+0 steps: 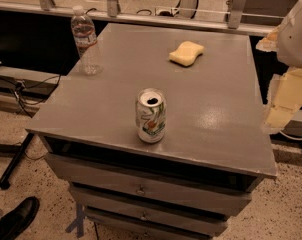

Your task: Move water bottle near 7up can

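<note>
The water bottle [86, 41] is clear plastic with a white cap and a reddish-white label band. It stands upright near the far left edge of the grey cabinet top [216, 99]. The 7up can [151, 116] is white and green with a silver top and a dark opening. It stands upright near the front middle of the top, well apart from the bottle. My gripper [280, 115] hangs off the right edge of the cabinet below the white arm [297, 34], far from both the bottle and the can, with nothing seen in it.
A yellow sponge [186, 52] lies on the far right part of the top. The cabinet has drawers [141, 189] in front. A rail with posts [141, 15] runs behind. Cables [21, 91] and a black shoe [16, 216] are on the floor at left.
</note>
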`<state>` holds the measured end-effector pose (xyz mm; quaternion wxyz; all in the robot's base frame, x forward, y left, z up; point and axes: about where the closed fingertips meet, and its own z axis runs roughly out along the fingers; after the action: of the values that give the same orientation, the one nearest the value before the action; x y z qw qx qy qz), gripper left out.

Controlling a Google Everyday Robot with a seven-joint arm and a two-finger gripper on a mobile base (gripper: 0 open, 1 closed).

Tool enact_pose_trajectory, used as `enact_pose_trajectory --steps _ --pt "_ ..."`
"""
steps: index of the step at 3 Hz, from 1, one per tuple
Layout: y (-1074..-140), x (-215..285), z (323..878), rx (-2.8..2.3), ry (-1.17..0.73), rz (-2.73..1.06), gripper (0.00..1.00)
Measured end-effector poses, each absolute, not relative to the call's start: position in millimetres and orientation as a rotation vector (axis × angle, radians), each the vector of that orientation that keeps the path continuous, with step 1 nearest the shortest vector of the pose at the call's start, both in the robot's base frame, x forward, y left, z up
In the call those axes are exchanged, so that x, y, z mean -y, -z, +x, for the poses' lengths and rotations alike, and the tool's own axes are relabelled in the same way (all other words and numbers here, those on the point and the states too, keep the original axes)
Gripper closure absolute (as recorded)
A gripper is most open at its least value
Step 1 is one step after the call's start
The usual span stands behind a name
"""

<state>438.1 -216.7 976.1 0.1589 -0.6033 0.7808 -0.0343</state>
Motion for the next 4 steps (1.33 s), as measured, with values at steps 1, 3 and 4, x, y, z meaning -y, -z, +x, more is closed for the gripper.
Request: enact_pose_trajectory --steps 1,3,4 --pt "-976.2 216.7 438.1 -2.232 0.098 -1.725 0.00" --pt "-976.9 158.5 513.9 -2.129 0.013 -1.710 0.00" --pt "-974.6 116.3 560.9 -2.036 -0.060 -1.679 0.00"
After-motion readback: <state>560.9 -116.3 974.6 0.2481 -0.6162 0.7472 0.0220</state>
